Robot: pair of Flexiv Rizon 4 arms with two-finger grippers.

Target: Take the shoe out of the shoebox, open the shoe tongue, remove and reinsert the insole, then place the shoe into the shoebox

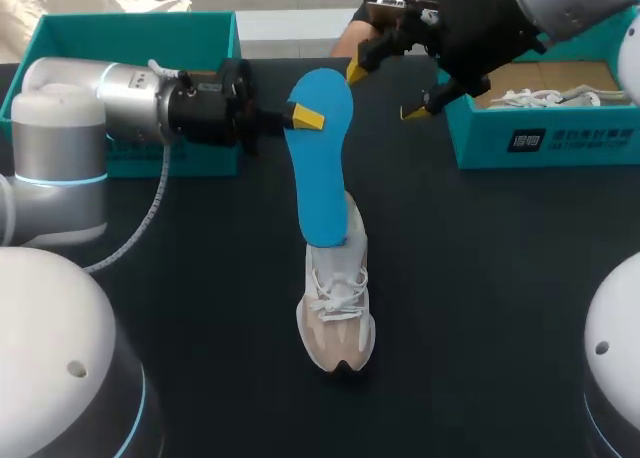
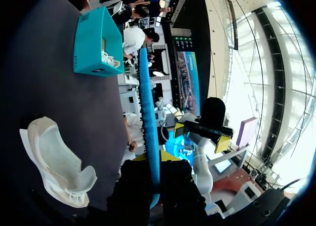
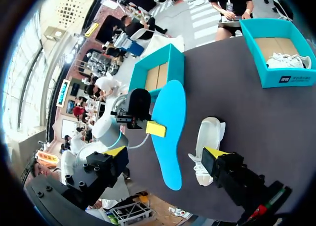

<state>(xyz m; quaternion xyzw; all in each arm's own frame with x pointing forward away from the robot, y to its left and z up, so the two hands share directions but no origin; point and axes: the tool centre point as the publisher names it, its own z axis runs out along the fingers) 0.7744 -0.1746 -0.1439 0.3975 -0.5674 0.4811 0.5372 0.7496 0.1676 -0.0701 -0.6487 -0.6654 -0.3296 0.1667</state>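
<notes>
robot demo station: black table (image 1: pixel 200 308), two teal shoeboxes (image 1: pixel 480 143).

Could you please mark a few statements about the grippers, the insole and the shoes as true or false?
1. The left gripper is shut on the blue insole. True.
2. The right gripper grips the shoe. False: it is open, holds nothing and is up by the insole's far end.
3. The shoe stands on the table. True.
4. Every box is empty. False: the right box holds a second shoe.
</notes>
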